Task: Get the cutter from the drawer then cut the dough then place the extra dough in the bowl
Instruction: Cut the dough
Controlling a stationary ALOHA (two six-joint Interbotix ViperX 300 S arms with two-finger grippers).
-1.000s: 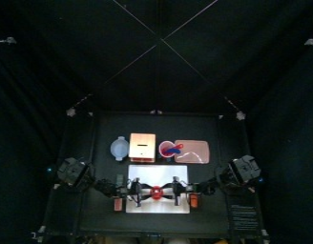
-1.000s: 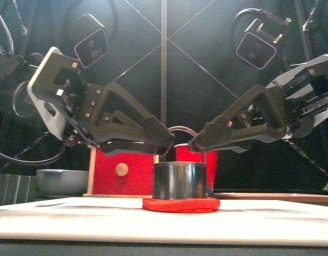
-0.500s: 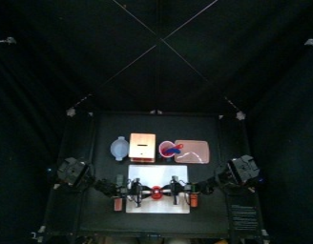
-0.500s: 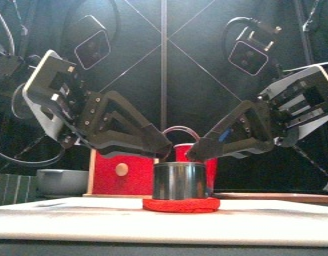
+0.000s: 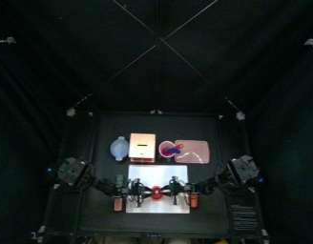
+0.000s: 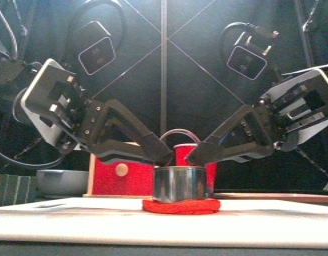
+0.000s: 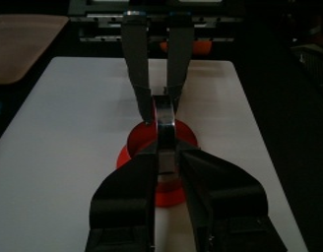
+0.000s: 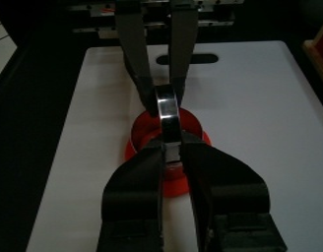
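The round metal cutter (image 6: 180,184) stands upright on the red dough (image 6: 180,208), on the white cutting board (image 6: 67,214). My left gripper (image 6: 163,160) comes down from the left and is shut on the cutter's left rim. My right gripper (image 6: 198,160) mirrors it, shut on the right rim. From above, the left gripper (image 5: 144,192) and right gripper (image 5: 171,192) meet over the dough (image 5: 156,194). In the left wrist view the left gripper (image 7: 164,123) pinches the rim above the dough (image 7: 135,150); the right wrist view shows the right gripper (image 8: 165,123) doing the same.
Behind the board (image 5: 156,173) stand the blue-grey bowl (image 5: 118,147) at the left, the wooden box (image 5: 142,145) with its red front (image 6: 120,168) in the middle, and the pink tray (image 5: 198,151) with the red cup (image 5: 171,149) at the right.
Both arms have sunk lower and flatter while holding the cutter. The cutter sits a little deeper in the dough.
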